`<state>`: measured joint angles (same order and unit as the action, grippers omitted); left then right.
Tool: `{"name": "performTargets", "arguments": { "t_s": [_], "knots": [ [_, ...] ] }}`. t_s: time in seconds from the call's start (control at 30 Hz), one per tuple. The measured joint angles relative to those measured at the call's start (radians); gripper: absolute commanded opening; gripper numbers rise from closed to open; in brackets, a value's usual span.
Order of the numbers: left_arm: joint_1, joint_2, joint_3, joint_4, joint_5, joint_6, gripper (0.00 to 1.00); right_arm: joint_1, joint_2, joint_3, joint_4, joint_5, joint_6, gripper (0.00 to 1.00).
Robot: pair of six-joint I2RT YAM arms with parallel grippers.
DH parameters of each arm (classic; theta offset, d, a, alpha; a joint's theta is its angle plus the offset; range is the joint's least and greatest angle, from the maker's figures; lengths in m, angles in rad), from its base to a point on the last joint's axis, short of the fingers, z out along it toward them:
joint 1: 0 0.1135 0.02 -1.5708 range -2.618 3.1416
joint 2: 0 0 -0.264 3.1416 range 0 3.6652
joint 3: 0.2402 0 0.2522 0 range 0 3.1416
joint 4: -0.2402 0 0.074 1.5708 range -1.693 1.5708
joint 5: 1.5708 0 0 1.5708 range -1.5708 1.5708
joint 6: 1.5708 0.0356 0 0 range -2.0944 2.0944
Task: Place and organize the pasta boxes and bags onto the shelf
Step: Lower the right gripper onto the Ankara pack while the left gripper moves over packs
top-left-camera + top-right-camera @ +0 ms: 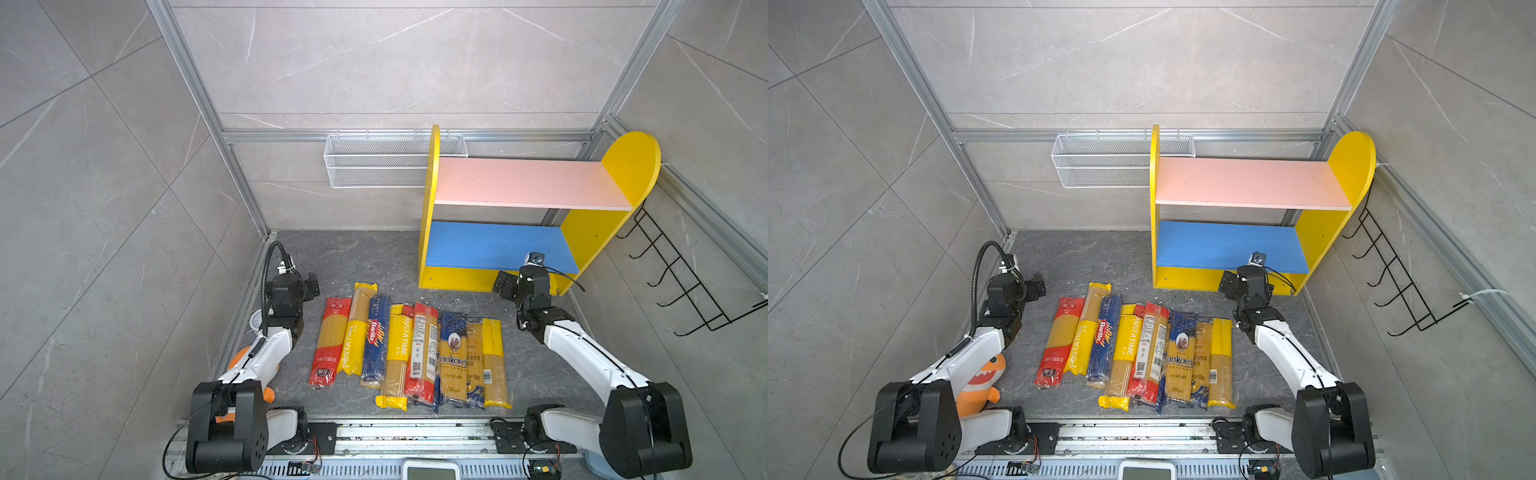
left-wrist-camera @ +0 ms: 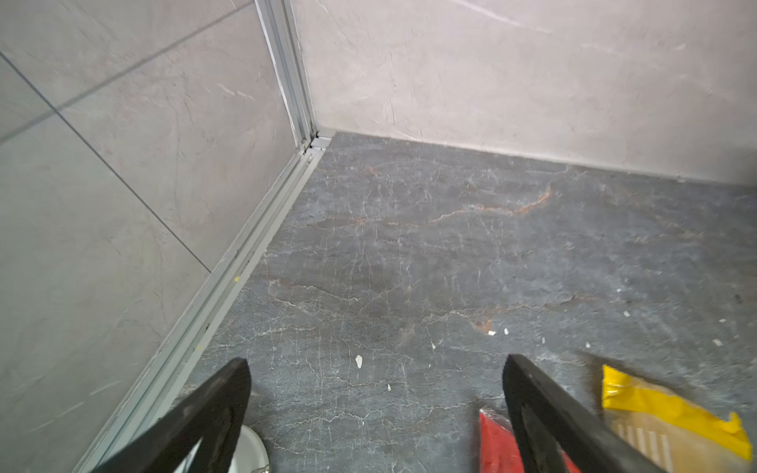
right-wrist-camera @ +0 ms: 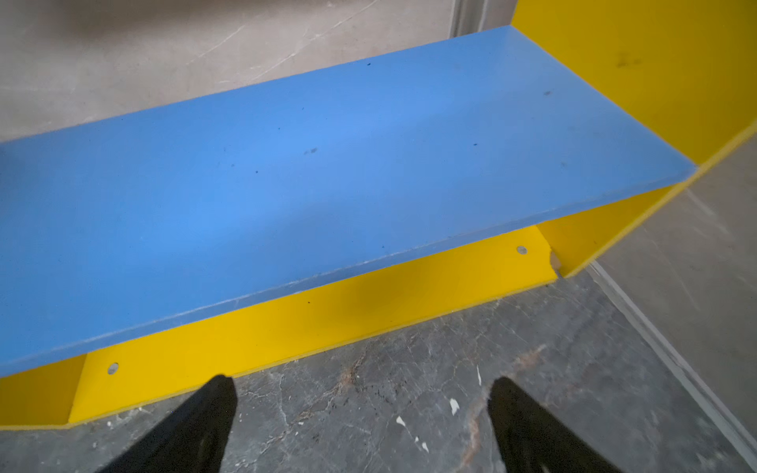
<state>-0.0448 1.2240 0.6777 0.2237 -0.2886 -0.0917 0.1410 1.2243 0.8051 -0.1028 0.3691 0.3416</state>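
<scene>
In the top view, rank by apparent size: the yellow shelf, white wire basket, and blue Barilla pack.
1. shelf
2. white wire basket, partly hidden behind the shelf
3. Barilla pack

Among the packs on the table, "Barilla" reads along the dark blue box, "PASTATIME" on the left yellow-banded bag and the middle yellow-banded bag, and "ankara" on the dark blue bag.

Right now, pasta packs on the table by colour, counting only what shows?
Red packs: 2
Yellow packs: 3
Dark blue packs: 3
Total: 8 showing; overlaps likely hide more, and a third red end peeks out.
</scene>
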Motion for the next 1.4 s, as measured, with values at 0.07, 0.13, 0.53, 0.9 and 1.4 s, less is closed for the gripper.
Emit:
{"name": "performTargets", "arguments": {
  "t_s": [0.07,0.13,0.53,0.9,1.4],
  "knots": [
    [-0.037,-0.033,0.04,-0.094,-0.026,-0.028,1.0,0.052,-0.026,0.048,-0.132,0.054,0.057,1.0],
    [-0.088,-0.069,0.075,-0.179,-0.042,-0.061,1.0,0.126,-0.067,0.064,-0.242,0.087,0.108,1.0],
    [-0.604,-0.174,0.225,-0.629,-0.214,-0.34,1.0,0.615,-0.061,0.201,-0.825,0.119,0.455,0.99],
    [-0.882,-0.272,0.254,-0.94,-0.263,-0.515,1.0,1.08,0.076,0.213,-0.996,0.073,0.866,0.99],
    [-0.913,-0.27,0.255,-1.008,-0.227,-0.534,1.0,1.144,0.147,0.03,-0.836,-0.008,1.012,0.96]
  ]
}}
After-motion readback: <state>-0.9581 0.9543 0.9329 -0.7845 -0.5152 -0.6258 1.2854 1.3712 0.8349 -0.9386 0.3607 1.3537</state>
